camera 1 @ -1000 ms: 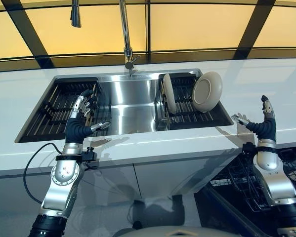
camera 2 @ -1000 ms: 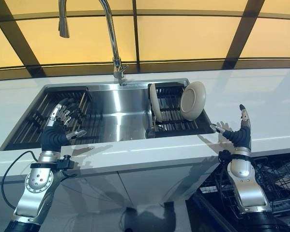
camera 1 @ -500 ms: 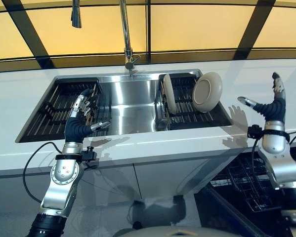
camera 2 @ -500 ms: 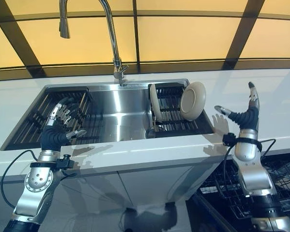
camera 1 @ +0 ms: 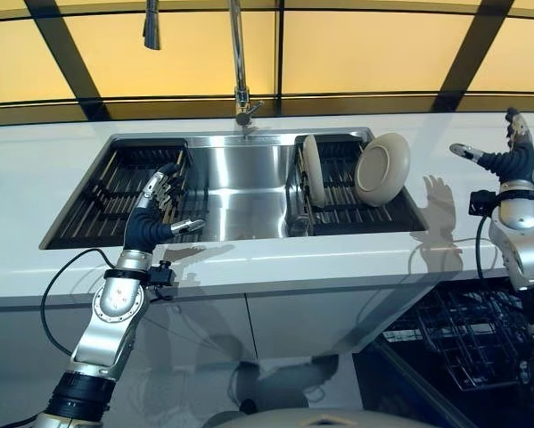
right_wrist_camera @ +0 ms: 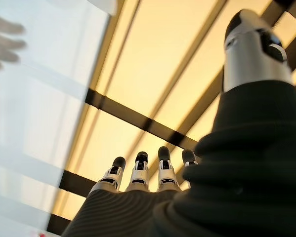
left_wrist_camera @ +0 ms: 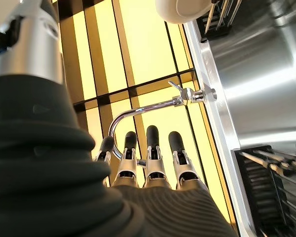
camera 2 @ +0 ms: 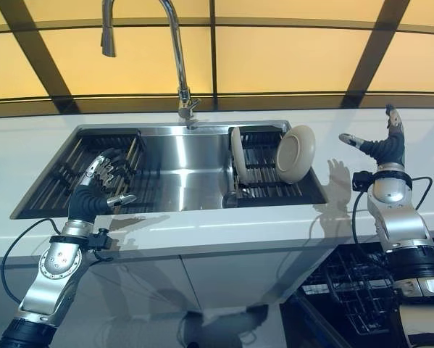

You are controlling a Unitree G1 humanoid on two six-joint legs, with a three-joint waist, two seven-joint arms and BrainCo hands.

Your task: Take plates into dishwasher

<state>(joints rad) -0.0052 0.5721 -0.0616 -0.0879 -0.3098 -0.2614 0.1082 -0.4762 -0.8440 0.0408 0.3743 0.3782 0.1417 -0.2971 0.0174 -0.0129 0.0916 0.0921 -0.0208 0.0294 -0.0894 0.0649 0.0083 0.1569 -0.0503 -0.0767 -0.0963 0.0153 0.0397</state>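
Two plates (camera 1: 382, 168) stood on edge in the sink rack (camera 1: 338, 207), just left of the spread, empty right robot hand (camera 1: 507, 159), ready for grasping.

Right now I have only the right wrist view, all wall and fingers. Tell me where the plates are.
Observer: Both stand on edge in the right rack inside the sink: the edge-on plate and the facing plate.
Operator: Place my right hand against them.
Observer: The right hand hovers above the counter, to the right of that rack, fingers straight, holding nothing.
Operator: Report the left hand.
Observer: The left hand hovers over the left rack, open and empty.
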